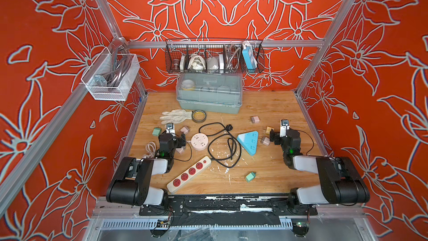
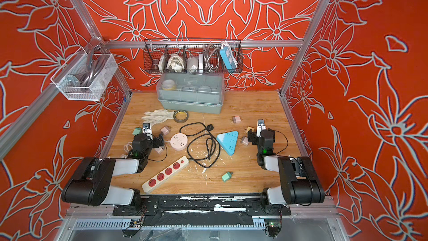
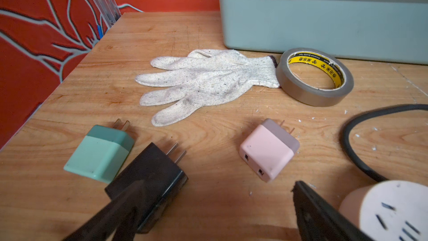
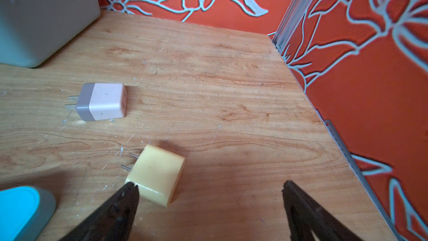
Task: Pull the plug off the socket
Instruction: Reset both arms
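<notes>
Since no plug sits in a socket anywhere we can see, we judge the pull itself as done. The black plug (image 3: 148, 175) lies on its side on the table (image 1: 278, 177) with its prongs bare. It is well clear of the round socket (image 3: 393, 209), whose slots show empty. The left gripper (image 3: 217, 184) has its fingers spread wide. One finger overlaps the black plug, though we cannot tell if they touch, and the other is just beside the round socket. The right gripper (image 4: 208, 183) is equally wide apart and grips nothing, with one fingertip just in front of the yellow plug (image 4: 156, 174).

The power strip (image 1: 188, 174) and the blue triangular socket (image 1: 249, 141) look empty on top. A pink plug (image 1: 265, 140) lies close against the triangle's side, and we cannot tell whether it is seated there.

To finish cleanly, we should lift the left gripper straight up before it swings, so that neither finger drags the black plug or nudges the socket. If the pink plug proves seated, we should brace the triangle and pull along the prongs.

Room is tight on the left. The teal plug (image 3: 99, 152), a second pink plug (image 3: 268, 149) and the cord (image 3: 345, 138) crowd that gripper, and the wall frame is near. The right arm works near the side rail. Bare wood opens at the back right and along the front, near the green plug (image 1: 250, 176).
</notes>
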Controlling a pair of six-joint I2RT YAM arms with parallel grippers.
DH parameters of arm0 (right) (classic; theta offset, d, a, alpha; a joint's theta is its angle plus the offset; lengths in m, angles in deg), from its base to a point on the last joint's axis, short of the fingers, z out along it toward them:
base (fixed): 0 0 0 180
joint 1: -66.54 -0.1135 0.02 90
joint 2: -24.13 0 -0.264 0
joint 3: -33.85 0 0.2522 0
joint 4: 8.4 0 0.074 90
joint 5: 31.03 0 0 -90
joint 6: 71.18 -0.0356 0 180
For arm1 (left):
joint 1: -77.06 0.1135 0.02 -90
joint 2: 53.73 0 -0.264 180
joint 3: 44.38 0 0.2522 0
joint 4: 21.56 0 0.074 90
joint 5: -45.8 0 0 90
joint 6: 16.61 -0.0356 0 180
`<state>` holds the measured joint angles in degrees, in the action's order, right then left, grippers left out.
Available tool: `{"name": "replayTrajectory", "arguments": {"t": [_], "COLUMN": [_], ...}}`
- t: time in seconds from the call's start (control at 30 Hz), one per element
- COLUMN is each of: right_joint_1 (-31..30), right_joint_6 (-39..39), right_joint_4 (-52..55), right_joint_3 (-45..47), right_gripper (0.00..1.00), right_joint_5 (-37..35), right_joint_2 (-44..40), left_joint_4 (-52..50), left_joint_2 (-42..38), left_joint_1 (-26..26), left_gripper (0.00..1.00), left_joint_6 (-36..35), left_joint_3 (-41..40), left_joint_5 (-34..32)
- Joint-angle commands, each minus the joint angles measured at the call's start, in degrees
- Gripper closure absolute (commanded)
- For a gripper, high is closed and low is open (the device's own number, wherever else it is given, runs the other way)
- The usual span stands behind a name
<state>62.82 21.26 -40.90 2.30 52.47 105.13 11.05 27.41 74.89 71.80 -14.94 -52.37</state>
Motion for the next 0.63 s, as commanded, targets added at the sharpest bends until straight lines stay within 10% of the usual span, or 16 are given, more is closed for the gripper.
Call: {"name": "replayTrajectory", "arguments": {"t": [0.0, 0.6], "right_joint_1": [0.27, 0.22], "right_joint_6": [-0.79, -0.87], "right_joint_4": [0.51, 0.65], "right_joint_3": [-0.63, -0.76], "right_gripper": [0.00, 0.00], "right_joint_5": [0.42, 0.53], "right_joint_2": [-0.16, -0.04], "left_joint_4": [-0.34, -0.67], "left_joint_2": [-0.54, -0.63], "left_joint_1": [0.59, 0.63], "left_gripper": [0.01, 0.01], "left_joint_6": [0.87, 0.97], "left_joint_3": [1.21, 1.28], "left_joint_5": [1.02, 1.13]}}
